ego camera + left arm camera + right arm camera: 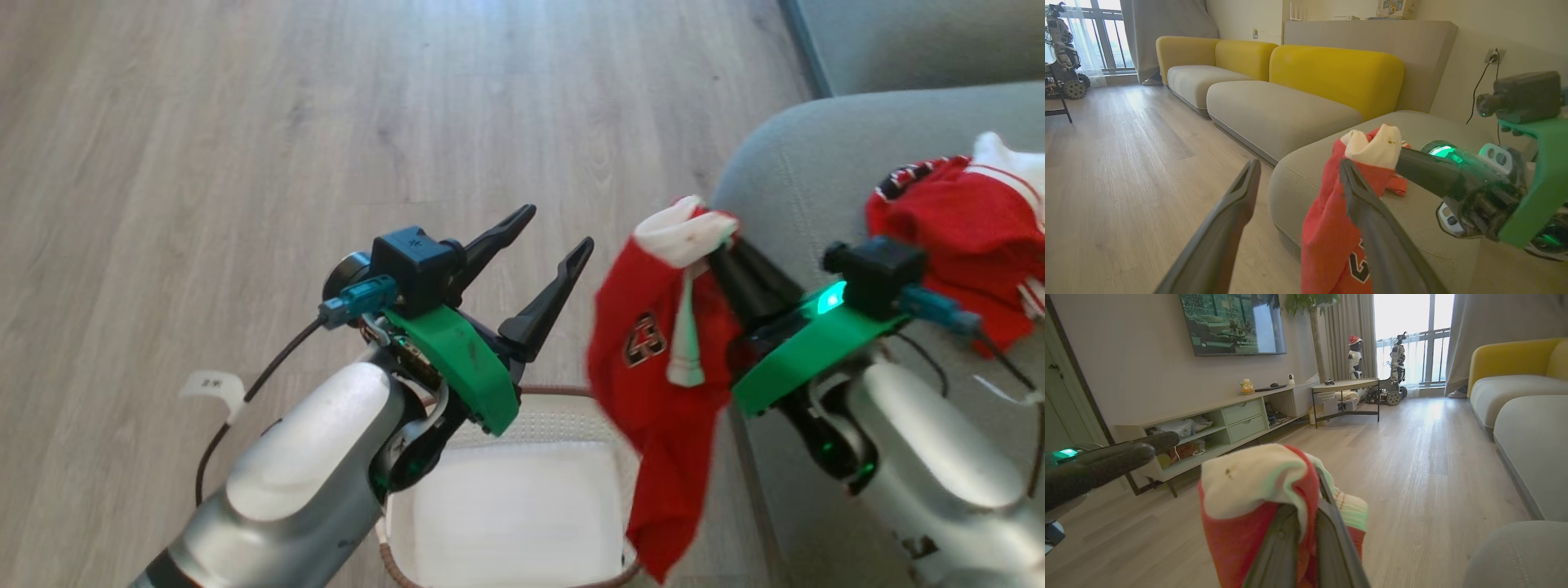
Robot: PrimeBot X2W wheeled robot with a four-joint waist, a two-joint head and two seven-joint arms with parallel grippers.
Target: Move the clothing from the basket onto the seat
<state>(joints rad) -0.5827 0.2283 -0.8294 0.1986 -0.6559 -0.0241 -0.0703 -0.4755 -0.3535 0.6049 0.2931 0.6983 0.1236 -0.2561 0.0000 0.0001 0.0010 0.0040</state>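
Note:
A red garment point(653, 384) with a white collar and a black-and-white number hangs over the basket's right edge, pinched at the collar by my shut right gripper point(723, 250). My left gripper point(555, 230) stands open just to its left, apart from the cloth and holding nothing. The white basket point(563, 394) with its brown rim sits below, its flat white base showing. A second red garment point(955, 220) lies on the grey-green seat point(784, 163). In the left wrist view the open left gripper point(1299, 167) faces the hanging garment point(1331, 228). In the right wrist view my right gripper point(1310, 498) clamps the collar point(1249, 482).
Pale wood floor point(326, 122) spreads to the left and ahead. A row of yellow-backed sofas point(1331, 73) runs along the wall. A TV cabinet point(1229, 420), a small round table point(1345, 386) and parked robots point(1396, 363) stand across the room.

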